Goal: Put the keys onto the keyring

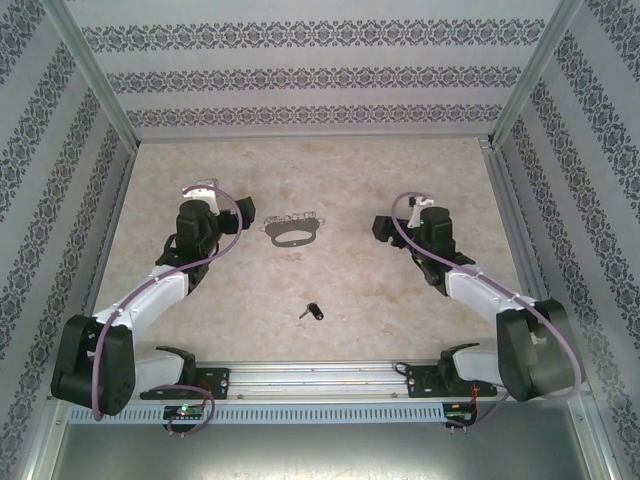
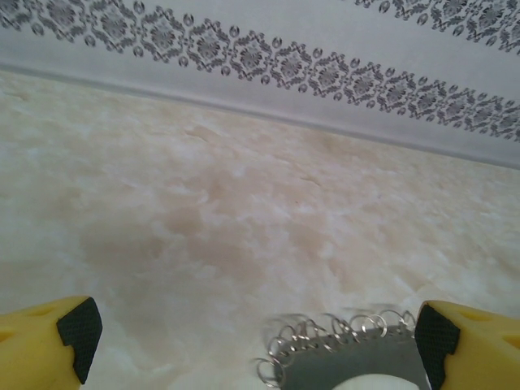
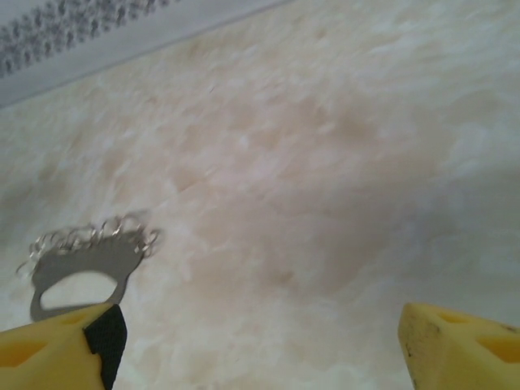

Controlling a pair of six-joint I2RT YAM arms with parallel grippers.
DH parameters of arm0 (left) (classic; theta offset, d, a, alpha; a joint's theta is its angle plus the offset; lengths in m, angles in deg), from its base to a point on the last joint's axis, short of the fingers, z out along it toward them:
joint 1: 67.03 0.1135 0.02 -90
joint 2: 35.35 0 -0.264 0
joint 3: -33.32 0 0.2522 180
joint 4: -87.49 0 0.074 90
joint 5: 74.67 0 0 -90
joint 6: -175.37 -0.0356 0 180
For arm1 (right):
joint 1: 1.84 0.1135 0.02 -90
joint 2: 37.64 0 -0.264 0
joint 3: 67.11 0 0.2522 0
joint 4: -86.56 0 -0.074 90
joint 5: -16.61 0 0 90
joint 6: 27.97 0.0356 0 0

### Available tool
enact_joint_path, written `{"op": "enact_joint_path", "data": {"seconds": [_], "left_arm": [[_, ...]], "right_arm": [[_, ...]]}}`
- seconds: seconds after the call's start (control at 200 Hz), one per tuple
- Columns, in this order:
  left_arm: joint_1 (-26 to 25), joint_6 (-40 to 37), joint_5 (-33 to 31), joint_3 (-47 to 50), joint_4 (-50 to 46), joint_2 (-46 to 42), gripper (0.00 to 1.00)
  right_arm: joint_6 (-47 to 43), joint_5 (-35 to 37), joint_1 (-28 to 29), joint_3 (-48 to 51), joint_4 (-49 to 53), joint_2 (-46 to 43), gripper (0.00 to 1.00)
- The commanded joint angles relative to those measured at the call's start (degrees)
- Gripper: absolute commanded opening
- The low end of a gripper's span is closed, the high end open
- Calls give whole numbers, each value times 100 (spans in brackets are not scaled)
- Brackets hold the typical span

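Keyring [image 2: 325, 367] sits half cropped; left end effector [image 2: 256, 333] and right end effector [image 3: 262, 333] gape wide.

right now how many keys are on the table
1. The tiny dark key with a black head lies loose on the beige marbled table, nearer its front edge than the silver-grey oval metal keyring. No key visible on the ring.

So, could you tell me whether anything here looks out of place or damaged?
Nothing stands out: the keyring lies flat on the table, the key lies apart from it, toward the near edge, and nothing looks spilled or broken.
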Motion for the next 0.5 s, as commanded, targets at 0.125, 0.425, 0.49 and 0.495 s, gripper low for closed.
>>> {"op": "enact_joint_path", "data": {"seconds": [0.125,0.425,0.49,0.495], "left_arm": [[-65,651,533,69,-255,17,100],[-157,677,794,-124,-476,270,100],[-189,666,791,-164,-485,340,100],[-197,665,789,-172,-490,349,100]], "right_arm": [[340,-274,614,-919,38,1064,80],[618,-972,926,-2476,-43,3034,72],[667,-1064,973,-2741,-30,3349,70],[672,-1068,973,-2768,-32,3372,70]]}}
